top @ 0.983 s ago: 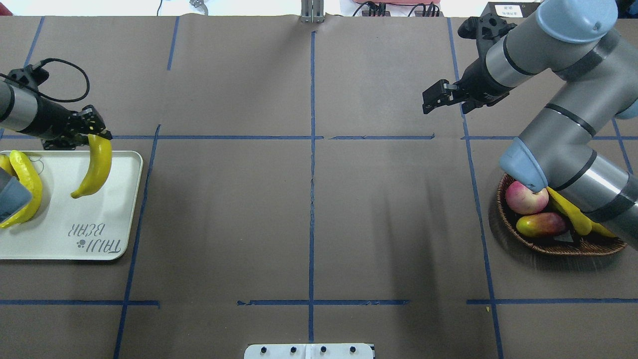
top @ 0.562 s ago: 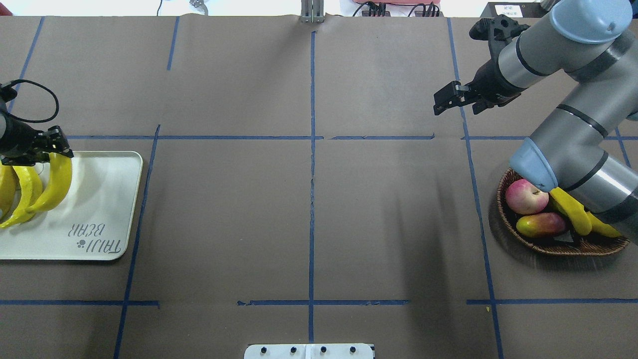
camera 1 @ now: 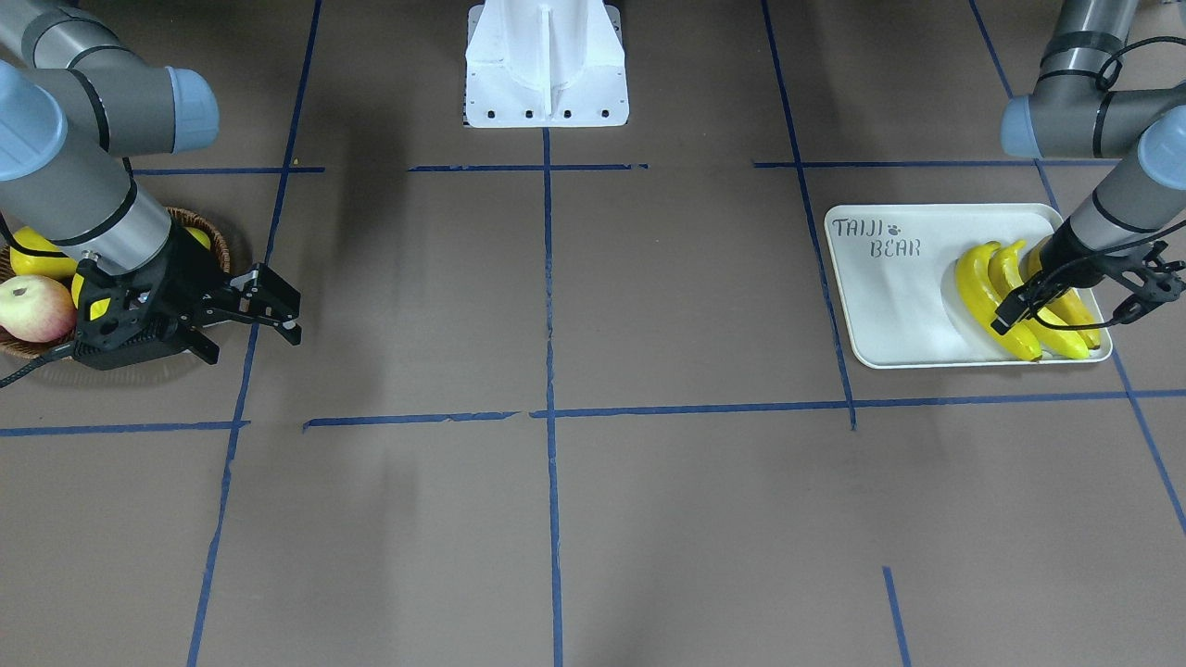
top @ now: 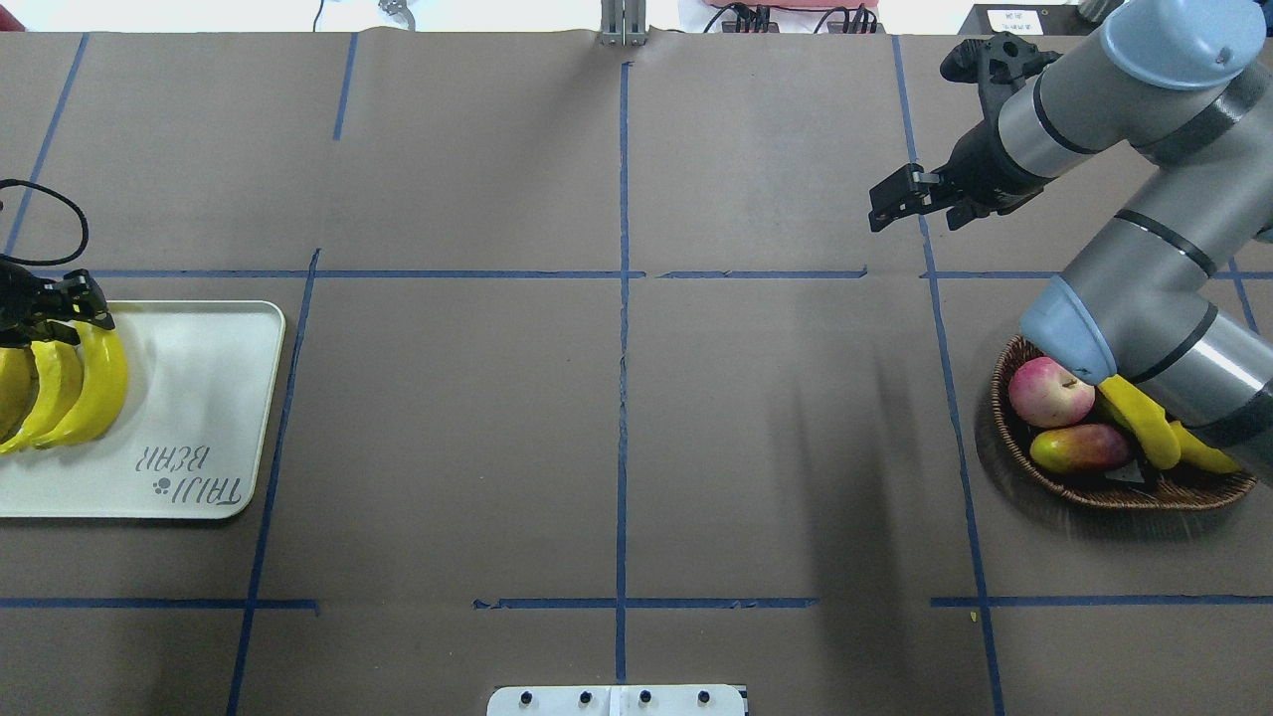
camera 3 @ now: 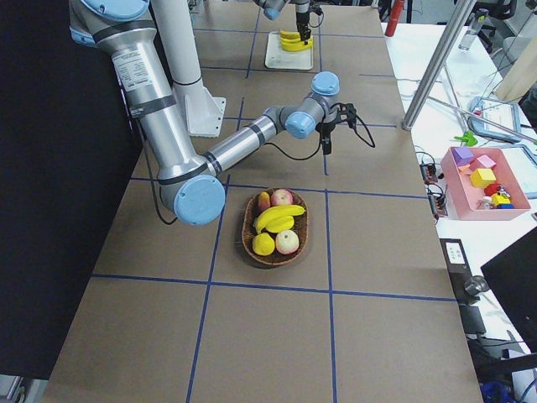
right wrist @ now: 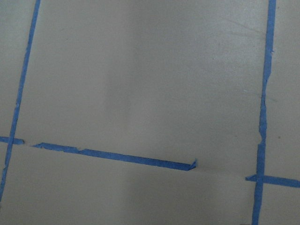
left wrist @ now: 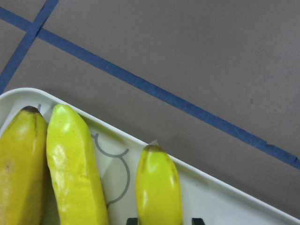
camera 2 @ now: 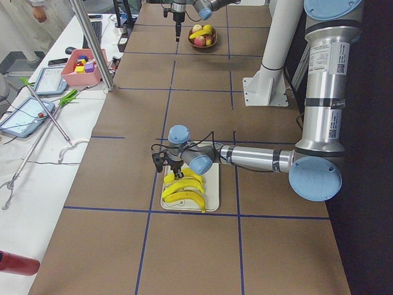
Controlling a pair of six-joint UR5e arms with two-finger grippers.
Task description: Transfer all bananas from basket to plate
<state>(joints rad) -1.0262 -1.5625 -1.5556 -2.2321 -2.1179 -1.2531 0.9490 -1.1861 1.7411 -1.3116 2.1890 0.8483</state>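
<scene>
The white plate [top: 199, 398] lies at the table's left end; it also shows in the front view [camera 1: 889, 306]. Two bananas [top: 45, 393] lie on it at its outer side. My left gripper [top: 62, 303] is opening around the far end of a third banana [top: 97, 388], which rests on the plate beside them. In the left wrist view this banana [left wrist: 158, 187] sits between my fingertips. Two bananas lie in the wicker basket [top: 1114, 494] at the right. My right gripper [top: 910, 204] is open and empty above bare table, beyond the basket.
A red apple [top: 1049, 391] and a red-yellow mango [top: 1079, 447] lie in the basket beside the bananas. My right arm's elbow [top: 1144, 328] hangs over the basket's inner side. The robot's white base [camera 1: 547, 65] stands at the near edge.
My left gripper has carried the banana leftward and lowered it onto the plate beside the other two. My right gripper has drifted a little to the right.
</scene>
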